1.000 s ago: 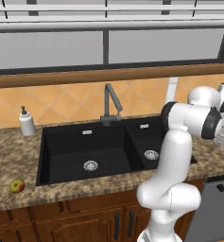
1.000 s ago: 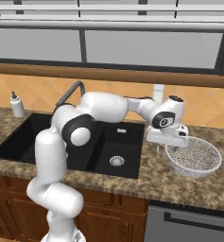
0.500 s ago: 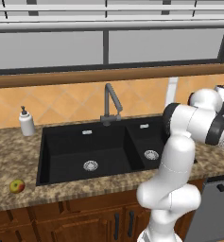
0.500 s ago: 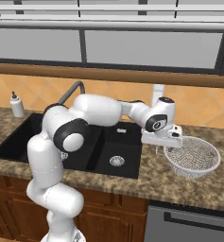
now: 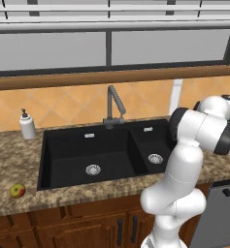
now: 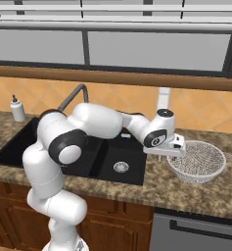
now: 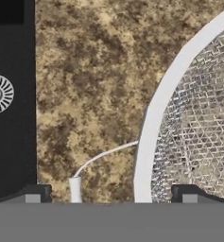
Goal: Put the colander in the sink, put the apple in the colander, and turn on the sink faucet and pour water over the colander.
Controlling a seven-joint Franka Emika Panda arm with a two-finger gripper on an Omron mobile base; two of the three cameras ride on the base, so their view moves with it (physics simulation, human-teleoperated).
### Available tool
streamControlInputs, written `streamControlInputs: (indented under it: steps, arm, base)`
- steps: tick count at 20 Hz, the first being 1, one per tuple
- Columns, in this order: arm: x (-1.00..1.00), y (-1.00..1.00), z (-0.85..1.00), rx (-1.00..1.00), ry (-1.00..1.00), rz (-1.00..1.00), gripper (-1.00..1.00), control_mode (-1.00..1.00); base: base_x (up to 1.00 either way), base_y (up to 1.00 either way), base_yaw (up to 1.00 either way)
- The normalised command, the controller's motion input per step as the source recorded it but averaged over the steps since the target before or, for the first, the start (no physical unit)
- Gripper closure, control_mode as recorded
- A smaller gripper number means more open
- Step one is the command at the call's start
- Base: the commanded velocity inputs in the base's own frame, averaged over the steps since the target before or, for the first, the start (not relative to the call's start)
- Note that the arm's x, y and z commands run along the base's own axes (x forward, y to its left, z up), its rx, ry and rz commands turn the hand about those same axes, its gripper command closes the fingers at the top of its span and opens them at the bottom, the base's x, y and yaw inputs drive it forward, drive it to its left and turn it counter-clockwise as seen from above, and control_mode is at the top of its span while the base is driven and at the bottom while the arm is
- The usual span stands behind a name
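Gripper point(image 7: 111, 194) jaws stand apart, straddling the near-left rim of the colander point(image 6: 201, 158), one fingertip inside the mesh, one outside over the counter point(image 7: 94, 71). I read this as step one: seizing the colander, which sits on the counter right of the sink point(image 6: 110, 164). Next I must descend, clamp the rim, then lift and carry left into a basin. The apple point(image 5: 17, 190) waits left of the sink; the sink faucet point(image 5: 113, 104) is untouched.

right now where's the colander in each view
Left base view: cannot tell; the arm blocks the right counter.
Right base view: colander on the counter right of the sink, beside the gripper.
Hand view: colander right side, rim between the fingertips.
Shared landmark: small basin's drain.
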Motion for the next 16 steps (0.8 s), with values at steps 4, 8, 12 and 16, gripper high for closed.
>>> streamControlInputs:
  steps: [4, 8, 12, 16]
  arm:
    - [0.0, -0.17, 0.0, 0.0, -0.08, 0.0, -1.0, -1.0]
    - [0.05, -0.21, 0.0, 0.0, -0.01, 0.0, -1.0, -1.0]
    - [0.03, -0.06, 0.0, 0.0, 0.0, 0.0, -1.0, -1.0]
    - [0.04, 0.0, 0.0, 0.0, 0.0, 0.0, 1.0, -1.0]
  base:
    - [0.0, 0.0, 0.0]
    - [0.0, 0.0, 0.0]
    - [0.0, 0.0, 0.0]
    - [0.0, 0.0, 0.0]
